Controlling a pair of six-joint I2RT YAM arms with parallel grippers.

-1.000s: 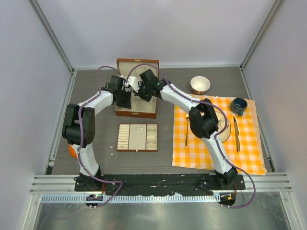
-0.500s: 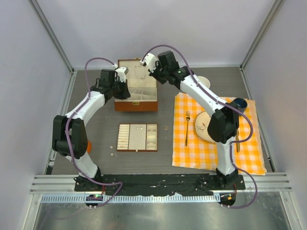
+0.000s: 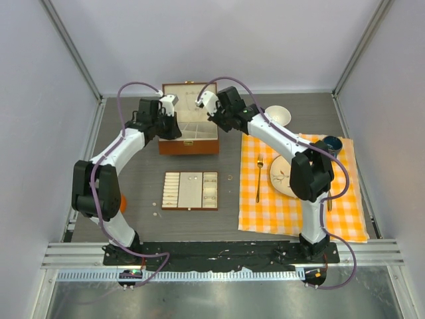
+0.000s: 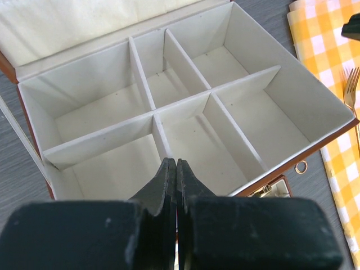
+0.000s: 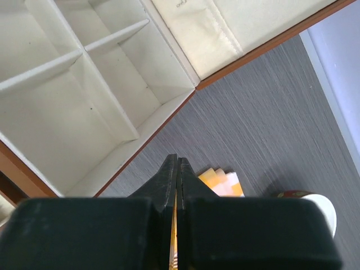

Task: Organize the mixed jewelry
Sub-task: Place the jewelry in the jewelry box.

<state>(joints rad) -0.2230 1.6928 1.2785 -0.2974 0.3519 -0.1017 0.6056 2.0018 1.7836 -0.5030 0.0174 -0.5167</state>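
The brown wooden box [image 3: 189, 147] stands open at the back centre, its cream compartments [image 4: 185, 140] bare. My left gripper [image 3: 174, 127] is shut and empty, and its fingertips [image 4: 176, 164] hover over the box's middle divider. At the box's right corner my right gripper [image 3: 214, 119] hangs shut and empty over the grey table [image 5: 270, 112]. The mixed jewelry is tiny. A small ring [image 3: 230, 177] lies right of the cream-lined tray [image 3: 190, 206], and the same ring [image 4: 301, 167] shows beside the box. Pale bits [image 3: 154, 203] lie left of the tray, and a few bits [image 3: 192, 177] lie in it.
An orange checked cloth [image 3: 345, 212] on the right carries a gold fork [image 3: 258, 176], a plate [image 3: 282, 179], a knife [image 3: 327, 186] and a blue cup [image 3: 330, 146]. A white bowl [image 3: 277, 116] stands behind it. The box lid [image 3: 180, 92] stands upright at the back.
Both arms have risen higher above the box, the right also moving towards the box's right side. The compartments now show. Both grippers stayed shut.
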